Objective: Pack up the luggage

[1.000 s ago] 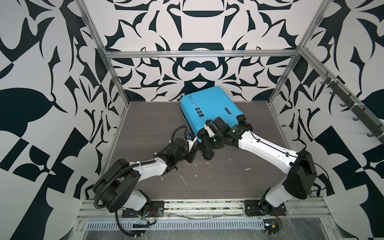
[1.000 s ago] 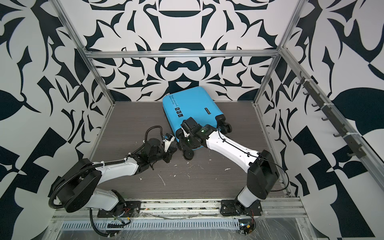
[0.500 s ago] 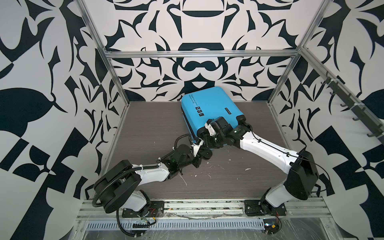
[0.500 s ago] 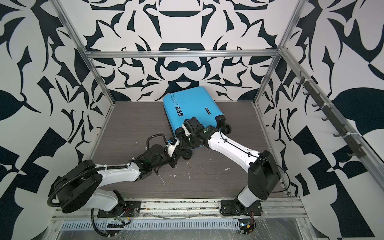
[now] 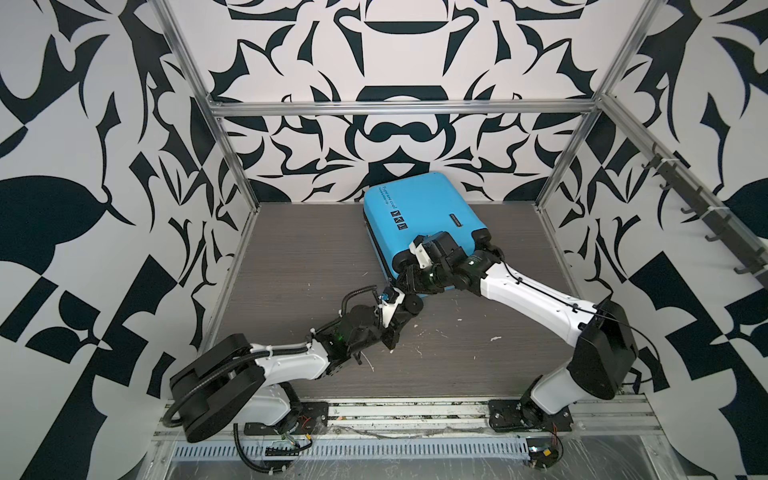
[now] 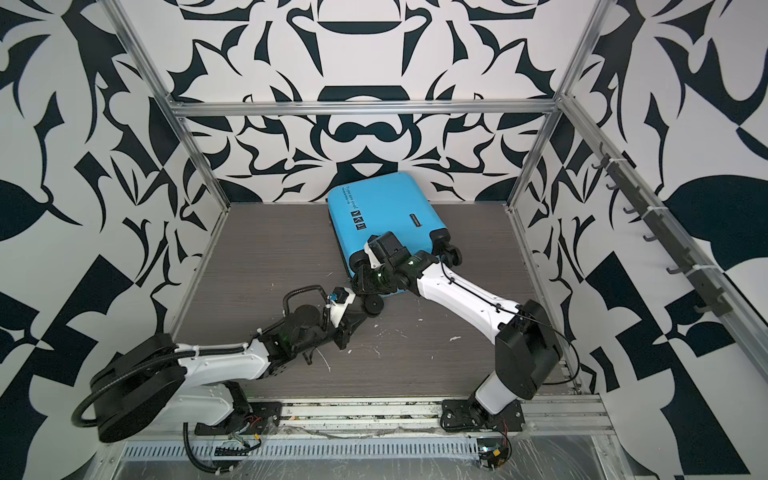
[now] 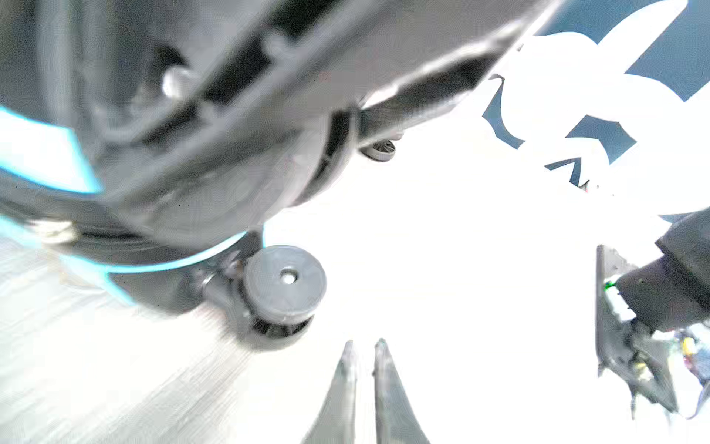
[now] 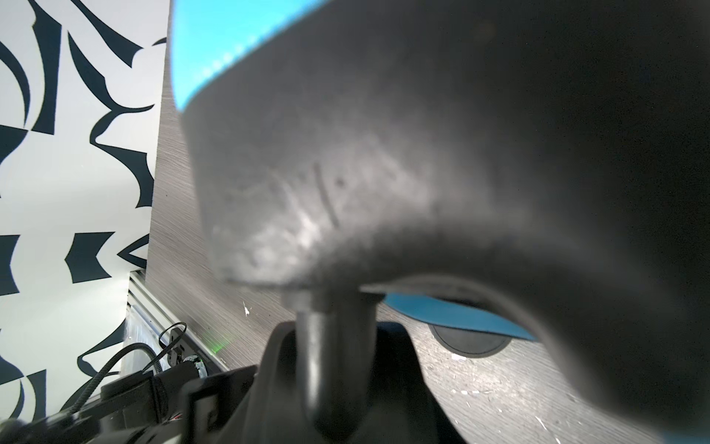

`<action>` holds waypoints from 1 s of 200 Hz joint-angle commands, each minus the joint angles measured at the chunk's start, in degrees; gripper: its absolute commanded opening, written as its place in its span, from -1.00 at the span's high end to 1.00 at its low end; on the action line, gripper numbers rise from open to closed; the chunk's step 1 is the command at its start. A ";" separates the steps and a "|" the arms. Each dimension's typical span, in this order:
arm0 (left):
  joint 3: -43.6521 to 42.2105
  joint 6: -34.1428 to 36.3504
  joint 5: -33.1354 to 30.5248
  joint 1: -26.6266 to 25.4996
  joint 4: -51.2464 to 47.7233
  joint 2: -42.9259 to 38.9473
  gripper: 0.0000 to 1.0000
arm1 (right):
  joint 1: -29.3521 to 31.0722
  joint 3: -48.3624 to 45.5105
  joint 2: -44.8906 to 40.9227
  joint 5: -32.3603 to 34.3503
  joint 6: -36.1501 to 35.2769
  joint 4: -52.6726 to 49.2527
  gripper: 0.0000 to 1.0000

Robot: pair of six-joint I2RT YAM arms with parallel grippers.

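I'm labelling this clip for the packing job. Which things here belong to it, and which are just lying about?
Job: luggage; right gripper gripping its near corner; left gripper beside a wheel.
Lying about: white scraps on the table; hook rail.

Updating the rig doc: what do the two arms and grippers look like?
Both arms: white shells, black joint housings. Left arm has a black corrugated hose; right arm a thin black cable clipped along it. Left gripper: dark grey fingers tapering to points.
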 commanded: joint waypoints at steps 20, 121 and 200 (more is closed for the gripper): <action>-2.84 5.94 -11.10 0.31 -6.66 -11.39 0.23 | -0.65 0.99 -3.45 3.01 0.47 6.79 1.00; 5.57 12.26 -26.14 0.58 -21.55 -23.51 -0.99 | -0.67 0.75 -4.57 3.90 -1.07 5.69 1.00; 7.37 2.32 -1.10 16.59 -19.37 -9.98 -0.82 | -0.72 0.24 -4.96 3.96 -2.03 5.41 1.00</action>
